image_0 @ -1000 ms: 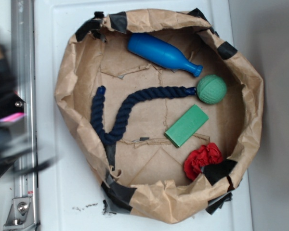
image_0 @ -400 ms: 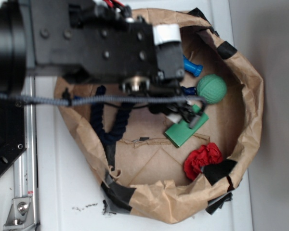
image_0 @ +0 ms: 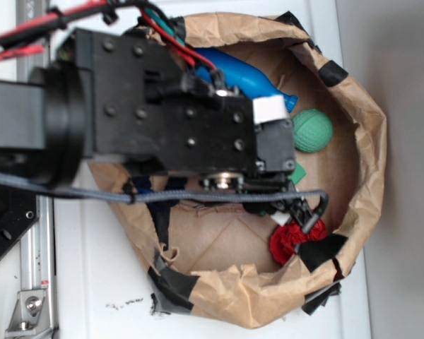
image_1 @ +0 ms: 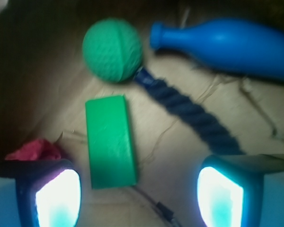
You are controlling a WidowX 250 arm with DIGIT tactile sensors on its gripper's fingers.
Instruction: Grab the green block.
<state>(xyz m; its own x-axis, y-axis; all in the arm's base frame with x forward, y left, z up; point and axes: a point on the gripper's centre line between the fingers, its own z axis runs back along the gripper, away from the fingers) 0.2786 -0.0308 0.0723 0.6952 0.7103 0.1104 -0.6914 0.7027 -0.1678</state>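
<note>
In the wrist view the green block [image_1: 110,140] lies flat on the brown paper floor, its near end between my fingers and closer to the left one. My gripper [image_1: 139,198] is open and empty, above the floor. The green ball [image_1: 112,49] sits just beyond the block's far end. In the exterior view the arm covers nearly all of the block; only a green corner [image_0: 299,171] shows. The gripper [image_0: 301,212] hangs below that corner, beside the red cloth.
A blue bottle [image_0: 249,76] and a dark blue rope [image_1: 189,113] with its end against the green ball [image_0: 312,131] lie in the paper-lined basket [image_0: 367,141]. A red cloth [image_0: 295,240] lies by the near rim. The crumpled paper walls stand up all round.
The arm came in from the left over the basket, then moved toward the basket's near rim. It now hides the block, which has not moved.
</note>
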